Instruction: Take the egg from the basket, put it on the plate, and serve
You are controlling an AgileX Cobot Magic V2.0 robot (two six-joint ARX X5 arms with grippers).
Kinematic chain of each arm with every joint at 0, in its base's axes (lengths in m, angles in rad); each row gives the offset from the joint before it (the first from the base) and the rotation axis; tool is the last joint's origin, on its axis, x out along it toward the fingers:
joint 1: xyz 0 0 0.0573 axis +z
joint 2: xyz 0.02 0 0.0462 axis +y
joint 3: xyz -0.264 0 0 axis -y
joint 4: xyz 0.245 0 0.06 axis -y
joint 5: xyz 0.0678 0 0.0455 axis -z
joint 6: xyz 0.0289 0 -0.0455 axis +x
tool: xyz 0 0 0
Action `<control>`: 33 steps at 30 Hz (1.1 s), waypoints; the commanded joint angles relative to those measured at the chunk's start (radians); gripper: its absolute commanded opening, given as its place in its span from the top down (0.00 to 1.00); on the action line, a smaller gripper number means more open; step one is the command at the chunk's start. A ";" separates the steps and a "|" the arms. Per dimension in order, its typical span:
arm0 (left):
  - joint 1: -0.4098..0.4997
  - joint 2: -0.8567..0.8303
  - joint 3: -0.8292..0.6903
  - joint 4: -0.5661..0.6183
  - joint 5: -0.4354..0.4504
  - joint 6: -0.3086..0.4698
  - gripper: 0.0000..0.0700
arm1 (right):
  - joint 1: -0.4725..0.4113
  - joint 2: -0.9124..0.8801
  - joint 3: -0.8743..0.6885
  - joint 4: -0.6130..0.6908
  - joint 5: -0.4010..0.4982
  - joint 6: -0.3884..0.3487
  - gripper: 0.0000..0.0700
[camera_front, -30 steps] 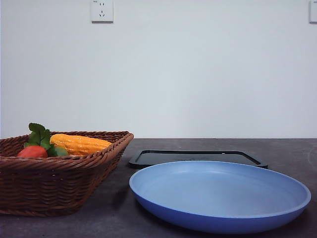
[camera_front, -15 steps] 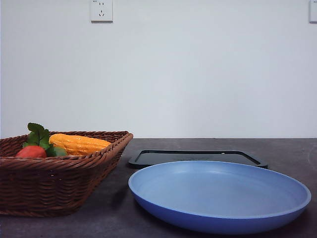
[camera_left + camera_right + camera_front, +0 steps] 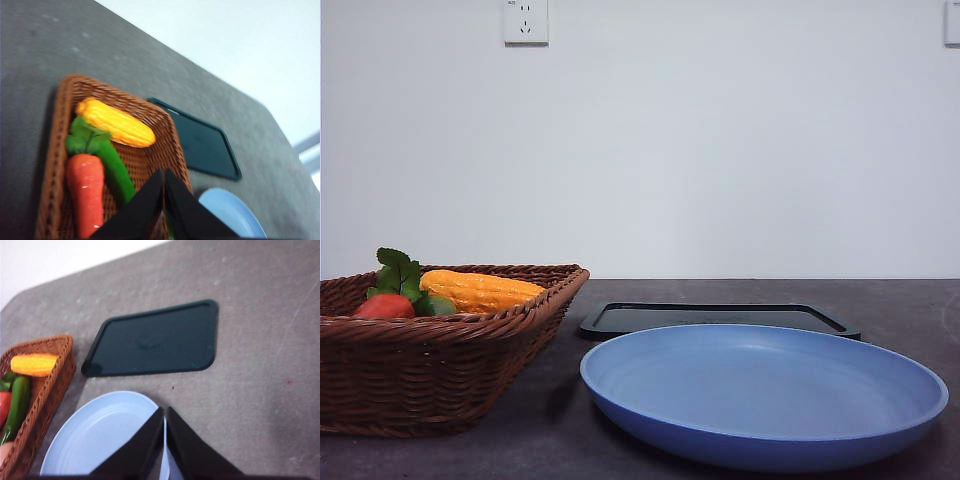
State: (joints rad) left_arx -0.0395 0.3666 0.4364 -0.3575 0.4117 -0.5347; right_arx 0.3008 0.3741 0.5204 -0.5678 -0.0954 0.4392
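1. Task is sitting at the start: plate [image 3: 760, 395] is lying empty, nothing is being carried.
2. Left gripper [image 3: 163, 172] is hanging short of the basket [image 3: 165, 135] with fingers pressed together; right gripper [image 3: 165, 410] is hanging short of the plate, also pressed together, pinching nothing.
3. Egg [image 3: 4, 454]: a pinkish sliver is peeking out at the basket's near end in the right wrist view, uncertain.
4. Basket is showing coarse woven wicker; plate is looking smooth, matte, round, with a raised rim; black tray [image 3: 155, 340] is lying flat just behind it.

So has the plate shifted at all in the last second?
No. In the front view the plate sits in the same spot in front of the black tray, beside the basket.
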 commanded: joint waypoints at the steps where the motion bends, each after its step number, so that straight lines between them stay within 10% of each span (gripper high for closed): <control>1: 0.000 0.060 0.056 -0.030 0.035 0.091 1.00 | 0.004 0.040 0.030 0.004 -0.019 -0.027 1.00; 17: -0.082 0.429 0.367 -0.424 0.208 0.365 0.99 | 0.004 0.407 0.144 -0.153 -0.232 -0.140 0.89; 21: -0.099 0.443 0.367 -0.407 0.214 0.358 0.81 | 0.004 0.479 0.144 -0.146 -0.237 -0.140 0.66; 25: -0.101 0.445 0.367 -0.398 0.214 0.335 0.54 | 0.004 0.556 0.144 -0.109 -0.237 -0.146 0.63; 33: -0.101 0.445 0.367 -0.370 0.216 0.309 0.51 | 0.004 0.758 0.143 -0.019 -0.244 -0.163 0.63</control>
State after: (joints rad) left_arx -0.1360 0.8047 0.7883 -0.7350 0.6209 -0.2185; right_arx 0.3004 1.1057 0.6483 -0.5979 -0.3371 0.2935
